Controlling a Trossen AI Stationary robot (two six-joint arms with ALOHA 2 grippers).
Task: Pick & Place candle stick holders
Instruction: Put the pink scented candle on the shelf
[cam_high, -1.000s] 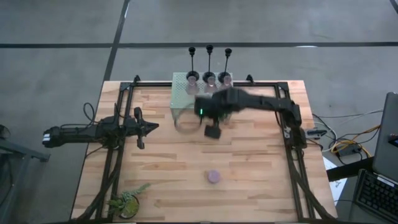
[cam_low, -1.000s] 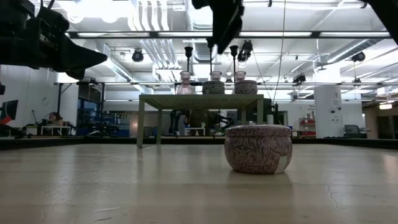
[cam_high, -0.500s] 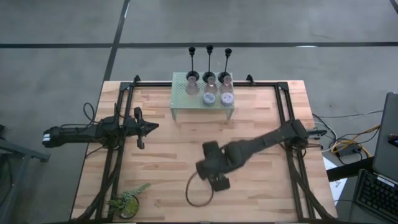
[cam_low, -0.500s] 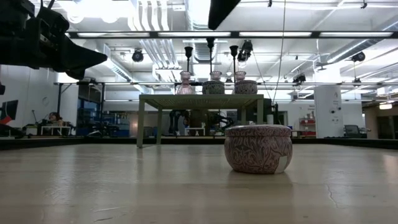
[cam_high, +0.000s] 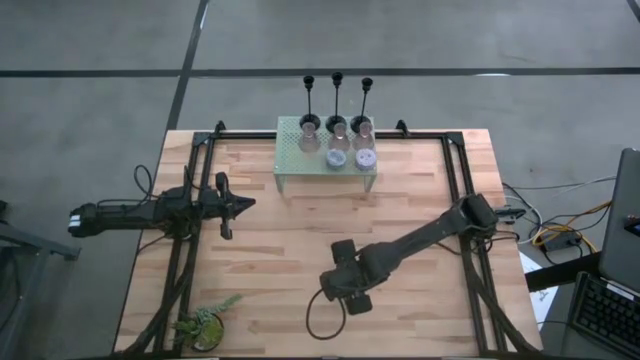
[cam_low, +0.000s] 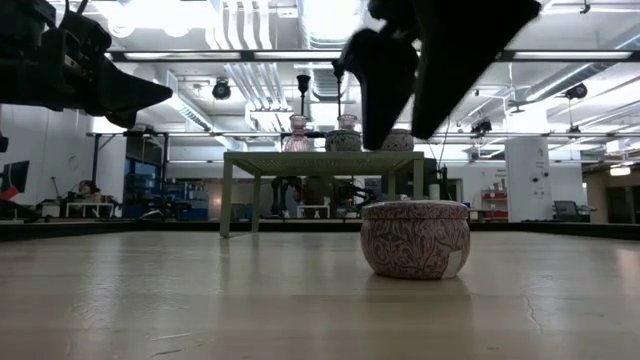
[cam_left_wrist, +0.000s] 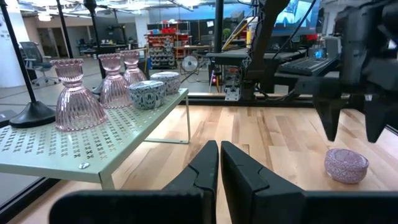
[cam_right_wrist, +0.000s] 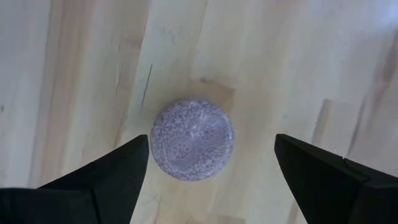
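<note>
A lilac patterned puck (cam_right_wrist: 191, 138) stands on its flat bottom on the bare wood, near the table's middle front. My right gripper (cam_right_wrist: 212, 140) hangs over it, open and pointing down. One finger stands off each side and well above it in the low view (cam_low: 400, 140). The gripper hides the puck in the high view (cam_high: 345, 285). On the pale green rack (cam_high: 290, 160) stand three pink cups (cam_high: 337, 127), two pucks (cam_high: 351, 157) and three black stemmed holders (cam_high: 337, 78). My left gripper (cam_high: 245, 205) waits shut at the table's left.
A small green potted plant (cam_high: 205, 322) sits at the near left corner. A black frame (cam_high: 195, 190) runs along the table's left and right sides. A loop of cable (cam_high: 318, 322) hangs from my right arm toward the near edge. Bare wood lies around the puck.
My right gripper has swung from beside the rack toward the table's near edge and come down over the puck on the table, staying open. The puck and the pieces on the rack have not moved.
</note>
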